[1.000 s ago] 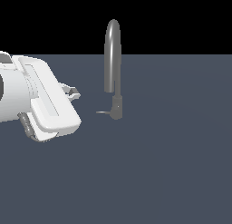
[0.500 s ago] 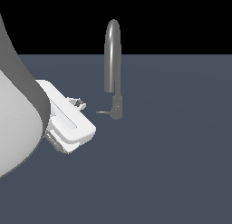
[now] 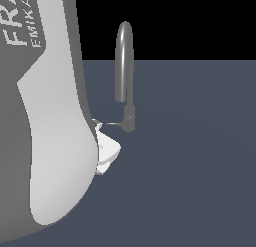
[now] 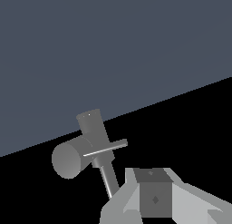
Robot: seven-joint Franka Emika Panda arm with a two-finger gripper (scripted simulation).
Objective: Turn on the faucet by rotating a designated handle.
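Note:
The faucet stands upright, its arched grey spout rising from a short dark base. The handle is a thin light rod sticking out of that base toward the exterior view's left. My gripper sits just left of the base, mostly hidden behind the white arm. One fingertip shows at the handle's free end, and the jaws are shut. In the wrist view the handle crosses the base, with one finger close beneath it.
The bulky white arm fills the exterior view's left and blocks most of the hand. A flat dark grey floor spreads around the faucet.
The arm has swung toward the exterior view's right and closer to the camera. The gripper has travelled up to the faucet's base, reaching the handle's free end.

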